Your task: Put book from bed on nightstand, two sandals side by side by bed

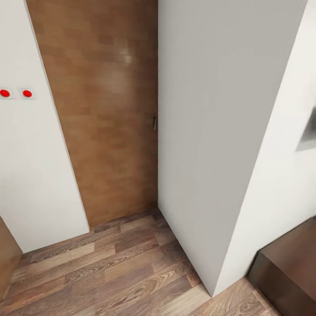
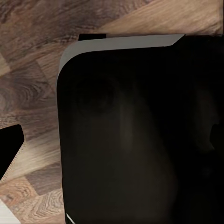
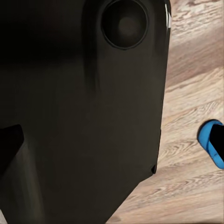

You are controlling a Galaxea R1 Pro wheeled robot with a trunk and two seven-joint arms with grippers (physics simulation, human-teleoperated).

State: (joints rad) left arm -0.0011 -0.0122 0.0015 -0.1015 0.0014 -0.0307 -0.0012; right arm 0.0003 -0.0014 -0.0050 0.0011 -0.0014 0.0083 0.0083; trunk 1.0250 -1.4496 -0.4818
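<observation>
Head view: looking down at a brown wooden door [image 1: 109, 109], shut, set between white walls [image 1: 35, 166], with a small dark handle [image 1: 155, 123] at its right edge. Two red round buttons [image 1: 16, 93] on white plates on the wall left of the door. A white wall corner [image 1: 206, 145] jutting forward right of the door. Brown wood-plank floor [image 1: 114, 272] below. A dark brown glossy piece of furniture [image 1: 289, 267] at the lower right, standing against the wall; possibly a nightstand, though too little is visible to tell.

Left wrist view: a large dark rounded robot body part [image 2: 140, 140] with a pale grey edge, close to the lens, over wood-plank floor [image 2: 32, 88]. Left pincer state cannot be told.

Right wrist view: a glossy black robot part [image 3: 79, 116] with a round recess, over paler plank floor [image 3: 191, 93]. One bright blue sandal [image 3: 208, 143] lying flat on the floor, cut off by the frame edge, apart from the black part. Right pincer state cannot be told.
</observation>
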